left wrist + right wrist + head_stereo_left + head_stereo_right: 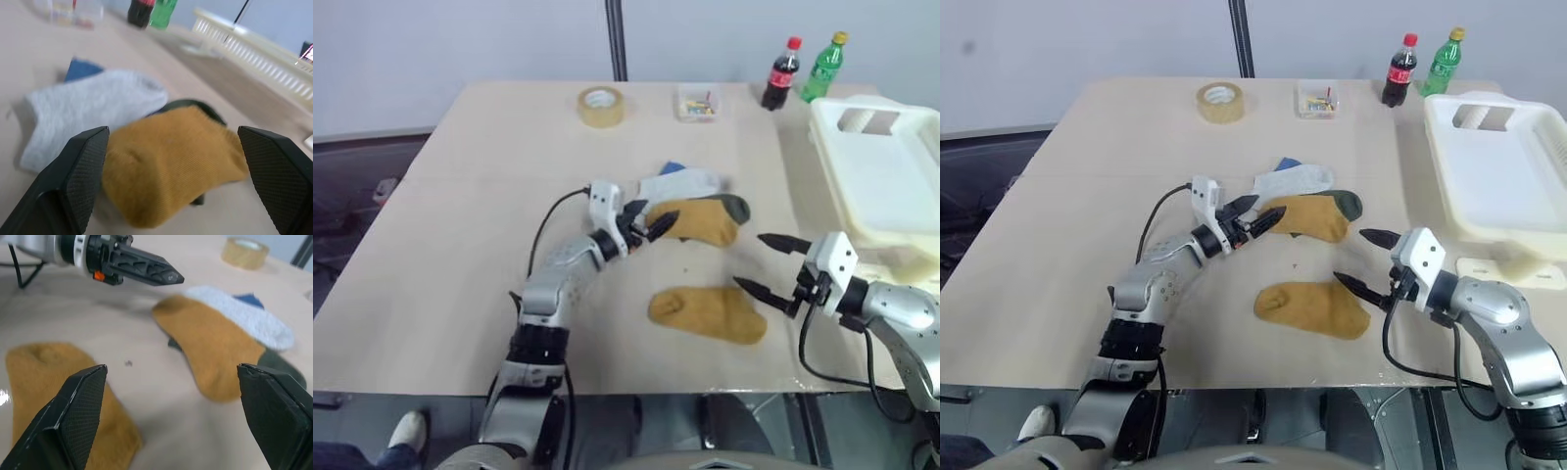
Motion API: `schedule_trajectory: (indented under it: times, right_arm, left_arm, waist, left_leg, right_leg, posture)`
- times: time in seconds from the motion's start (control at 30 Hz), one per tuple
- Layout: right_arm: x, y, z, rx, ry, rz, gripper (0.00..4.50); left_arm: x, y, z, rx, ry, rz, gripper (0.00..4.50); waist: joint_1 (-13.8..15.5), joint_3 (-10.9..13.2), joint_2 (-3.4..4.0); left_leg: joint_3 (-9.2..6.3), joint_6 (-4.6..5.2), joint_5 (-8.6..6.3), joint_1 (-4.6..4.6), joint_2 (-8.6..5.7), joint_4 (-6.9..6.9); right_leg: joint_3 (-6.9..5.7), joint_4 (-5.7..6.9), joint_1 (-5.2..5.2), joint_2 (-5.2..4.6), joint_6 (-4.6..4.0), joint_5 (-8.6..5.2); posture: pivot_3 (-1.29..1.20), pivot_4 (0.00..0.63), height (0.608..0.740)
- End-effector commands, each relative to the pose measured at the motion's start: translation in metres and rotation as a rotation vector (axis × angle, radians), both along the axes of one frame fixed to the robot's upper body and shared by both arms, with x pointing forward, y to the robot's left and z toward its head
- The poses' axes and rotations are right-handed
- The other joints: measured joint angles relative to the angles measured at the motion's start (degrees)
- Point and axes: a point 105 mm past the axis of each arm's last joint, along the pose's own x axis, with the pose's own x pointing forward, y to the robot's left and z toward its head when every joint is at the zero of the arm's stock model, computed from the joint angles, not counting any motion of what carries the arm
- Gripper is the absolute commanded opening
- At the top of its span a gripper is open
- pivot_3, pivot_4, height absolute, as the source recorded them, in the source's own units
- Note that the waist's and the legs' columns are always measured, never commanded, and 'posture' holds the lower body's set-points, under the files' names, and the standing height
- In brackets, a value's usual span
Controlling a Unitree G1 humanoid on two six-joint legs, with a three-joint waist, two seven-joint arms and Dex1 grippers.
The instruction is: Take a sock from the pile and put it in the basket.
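Note:
The pile (697,203) lies mid-table: a mustard sock (176,166) on top, a pale grey-white sock (93,107), a blue bit and a dark green cuff. My left gripper (651,220) is open, level, its tips at the mustard sock's toe end with nothing between them. A second mustard sock (710,313) lies apart, nearer the front edge. My right gripper (751,260) stands open just right of that sock, holding nothing. The cream-white basket (824,147) sits at the table's right side, beyond the right gripper.
Along the table's far edge stand a tape roll (601,106), a small clear box of coloured bits (698,102), a cola bottle (782,73) and a green bottle (824,67). Bare tabletop spreads to the left of the left arm.

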Motion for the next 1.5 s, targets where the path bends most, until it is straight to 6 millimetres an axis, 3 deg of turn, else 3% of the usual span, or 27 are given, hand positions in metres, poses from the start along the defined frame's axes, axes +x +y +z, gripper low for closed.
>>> schedule_trajectory:
  times: [0.03,0.23,0.33,0.47,0.6,0.9,1.0,1.37,1.5]
  right_arm:
    - [-0.002,0.0,0.011,-0.004,-0.07,-0.004,4.41]
    - [-0.002,-0.001,0.009,-0.02,-0.078,-0.016,4.41]
    - [-0.002,0.001,0.009,-0.012,-0.086,-0.023,4.41]
    - [0.0,0.004,0.012,-0.01,-0.102,-0.018,4.41]
    - [0.003,0.001,0.015,-0.029,-0.124,-0.017,4.41]
    - [0.0,0.002,0.006,-0.054,-0.113,-0.005,4.5]
    - [0.0,0.002,0.006,-0.057,-0.113,-0.003,4.5]
    - [0.001,0.007,0.0,-0.049,-0.097,-0.008,4.5]
    - [0.003,0.011,-0.003,-0.04,-0.09,0.002,4.5]
  left_arm:
    - [0.003,-0.002,0.0,0.05,0.009,-0.009,4.5]
    - [0.014,0.009,-0.006,0.146,0.082,0.083,4.5]
    - [0.011,0.001,0.0,0.085,0.103,0.05,4.5]
    - [0.003,-0.017,-0.007,0.113,0.119,-0.035,4.5]
    - [0.006,-0.018,-0.008,0.144,0.134,-0.006,4.5]
    - [0.003,-0.022,0.012,0.071,0.093,-0.009,0.93]
    - [-0.005,-0.02,0.018,0.055,0.094,-0.022,0.04]
    - [-0.045,-0.002,0.017,0.018,0.145,0.001,0.04]
    - [-0.037,-0.001,-0.002,0.074,0.147,0.053,0.04]
  waist:
    - [0.1,0.0,-0.01]
    - [0.3,0.0,-0.04]
    - [0.3,0.0,-0.04]
    - [0.3,0.0,-0.04]
    - [0.3,0.0,-0.04]
    - [0.3,0.0,-0.04]
    - [0.3,0.0,-0.04]
    - [0.2,0.0,-0.04]
    - [0.5,0.0,-0.04]
  left_leg:
    - [0.0,0.0,0.0,0.0,0.0,0.0]
    - [-0.04,-0.01,0.0,0.0,-0.01,0.01]
    - [-0.04,-0.01,0.0,-0.01,-0.01,0.01]
    - [-0.03,-0.02,0.01,-0.02,-0.01,0.01]
    - [-0.03,-0.02,0.01,0.0,-0.01,0.01]
    - [-0.03,-0.03,0.02,-0.02,-0.01,0.01]
    - [-0.03,-0.03,0.02,-0.02,0.0,0.01]
    - [-0.03,-0.04,0.02,0.01,0.14,0.01]
    - [-0.02,-0.05,0.03,0.02,0.11,0.01]
  right_leg:
    - [0.0,0.0,0.0,0.0,0.0,0.0]
    - [-0.03,0.01,0.01,-0.01,0.0,0.0]
    - [-0.02,0.0,0.01,-0.02,0.0,0.0]
    - [-0.01,-0.01,0.01,-0.02,0.0,0.0]
    - [-0.02,0.02,0.01,-0.02,0.0,0.0]
    - [-0.01,-0.01,0.01,-0.03,0.0,0.0]
    - [-0.01,0.0,0.0,-0.04,0.0,0.0]
    - [0.01,0.03,0.01,-0.04,0.0,0.0]
    - [0.01,0.03,0.01,-0.04,0.0,0.0]
  posture:
    - [0.0,0.15,0.74]
    - [0.0,0.15,0.74]
    - [0.0,0.15,0.74]
    - [0.0,0.15,0.74]
    - [0.0,0.15,0.74]
    - [0.0,0.15,0.74]
    - [0.0,0.15,0.74]
    - [0.0,0.15,0.74]
    - [0.0,0.15,0.74]
